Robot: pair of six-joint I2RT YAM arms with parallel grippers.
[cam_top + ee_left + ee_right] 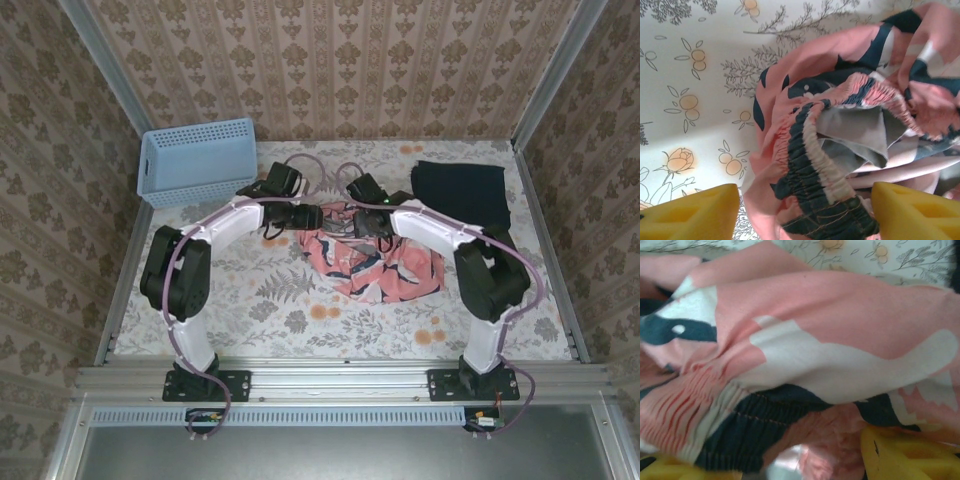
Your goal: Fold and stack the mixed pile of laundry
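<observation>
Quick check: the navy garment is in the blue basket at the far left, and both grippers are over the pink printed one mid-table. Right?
Not quite. The navy garment is not in the blue basket; it lies on the table at the far right, as the top external view shows. The rest holds: the basket sits far left, and the left gripper and right gripper are over the pink printed garment mid-table.

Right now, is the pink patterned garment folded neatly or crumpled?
Crumpled: the pink garment lies bunched in an uneven heap, its gathered waistband twisted open.
</observation>
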